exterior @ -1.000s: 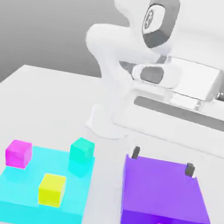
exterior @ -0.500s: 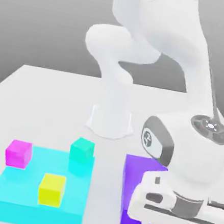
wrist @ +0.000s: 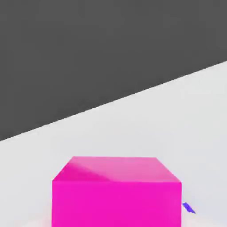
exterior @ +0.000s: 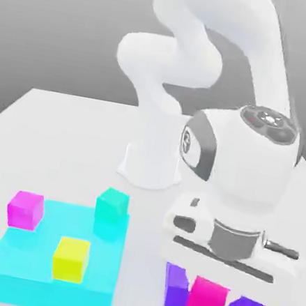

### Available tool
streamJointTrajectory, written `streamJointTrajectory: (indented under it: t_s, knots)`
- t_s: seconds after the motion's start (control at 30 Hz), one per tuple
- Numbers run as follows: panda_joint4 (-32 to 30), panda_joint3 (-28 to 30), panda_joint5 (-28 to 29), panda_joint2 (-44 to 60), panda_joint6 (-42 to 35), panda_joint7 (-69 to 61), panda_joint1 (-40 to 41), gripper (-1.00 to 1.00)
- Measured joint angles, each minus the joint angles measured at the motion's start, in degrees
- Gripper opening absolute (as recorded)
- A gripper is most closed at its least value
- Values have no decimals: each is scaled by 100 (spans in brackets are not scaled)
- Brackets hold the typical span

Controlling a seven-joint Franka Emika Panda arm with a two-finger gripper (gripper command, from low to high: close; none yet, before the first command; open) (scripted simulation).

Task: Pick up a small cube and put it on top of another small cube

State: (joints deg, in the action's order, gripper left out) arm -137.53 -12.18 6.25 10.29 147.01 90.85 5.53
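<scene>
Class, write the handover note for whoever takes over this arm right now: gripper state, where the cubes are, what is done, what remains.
Gripper: shut on the small hot-pink cube, held in front of the flat purple block.
Other cubes: magenta cube, teal cube and yellow cube, all at the flat cyan slab on the exterior view's left.
Done: the grasp.
Left: carry the cube across, set it on another small cube, release.

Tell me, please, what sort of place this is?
Likely a simulated tabletop test scene: a plain white table against grey, flat-coloured cubes such as the pink cube held in front of a purple slab, and a white arm.
</scene>
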Motion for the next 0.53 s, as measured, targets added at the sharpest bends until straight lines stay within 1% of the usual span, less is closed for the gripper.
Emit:
streamJointTrajectory:
  t_s: [0.13,0.27,0.4,0.43,0.53]
  knots:
    - [-218,423,-359,-672,-423,795,615,-100]
    - [-445,655,-627,-1262,-738,1605,1269,-100]
    - [-613,642,-562,-784,-83,1851,1302,-100]
    - [-643,639,-546,-650,82,1870,1296,100]
    - [-643,639,-546,-650,82,1870,1296,100]
